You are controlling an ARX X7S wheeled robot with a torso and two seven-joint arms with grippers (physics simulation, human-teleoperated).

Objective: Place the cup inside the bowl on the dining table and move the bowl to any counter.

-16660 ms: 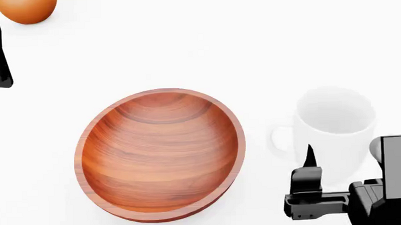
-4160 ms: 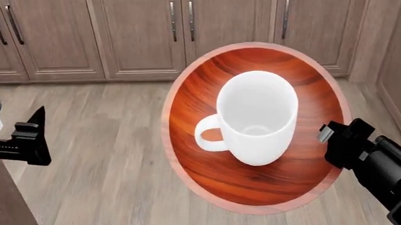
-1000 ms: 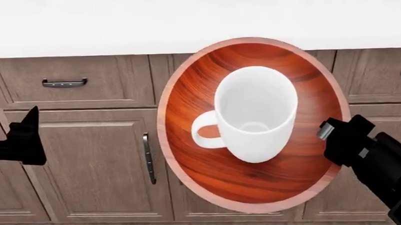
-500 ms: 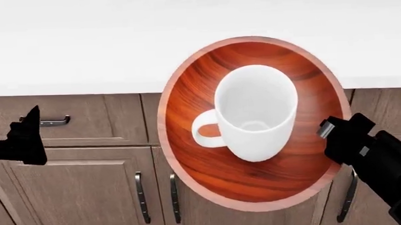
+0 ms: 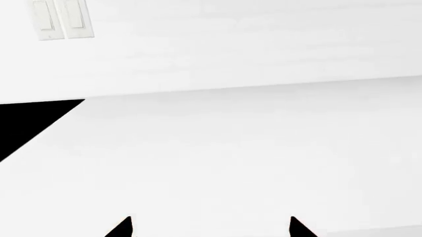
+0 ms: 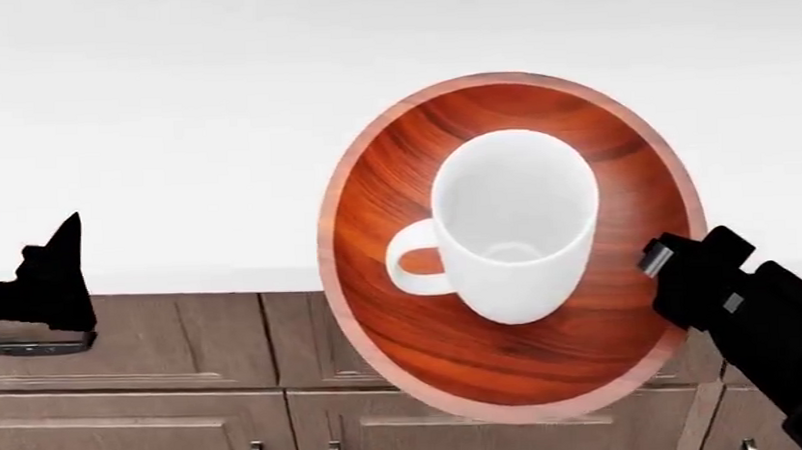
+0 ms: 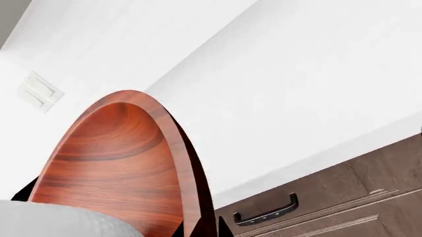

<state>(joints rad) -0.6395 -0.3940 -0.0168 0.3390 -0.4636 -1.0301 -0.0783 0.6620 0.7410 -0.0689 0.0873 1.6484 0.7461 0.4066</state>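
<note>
The reddish-brown wooden bowl (image 6: 373,206) hangs in the air, tipped toward the head camera, with its upper half over the front edge of the counter (image 6: 171,143). The white cup (image 6: 515,226) stands inside it, handle to the left. My right gripper (image 6: 658,259) is shut on the bowl's right rim. In the right wrist view its tips (image 7: 197,231) pinch the rim of the bowl (image 7: 112,148), and a bit of the cup (image 7: 59,219) shows. My left gripper (image 6: 62,247) hovers at the counter's edge, open (image 5: 209,228) and holding nothing. The dining table is out of view.
Brown cabinet drawers and doors (image 6: 152,344) run under the counter, with a drawer handle (image 7: 267,212) near the bowl. A white backsplash (image 5: 264,44) with a light switch plate (image 5: 63,19) stands behind the worktop (image 5: 231,163). A black gap (image 5: 26,121) shows at one end.
The counter top has slid down and nearer in the head view, so more of the bowl now overlaps it. Bowl, cup and both grippers keep their places in the view.
</note>
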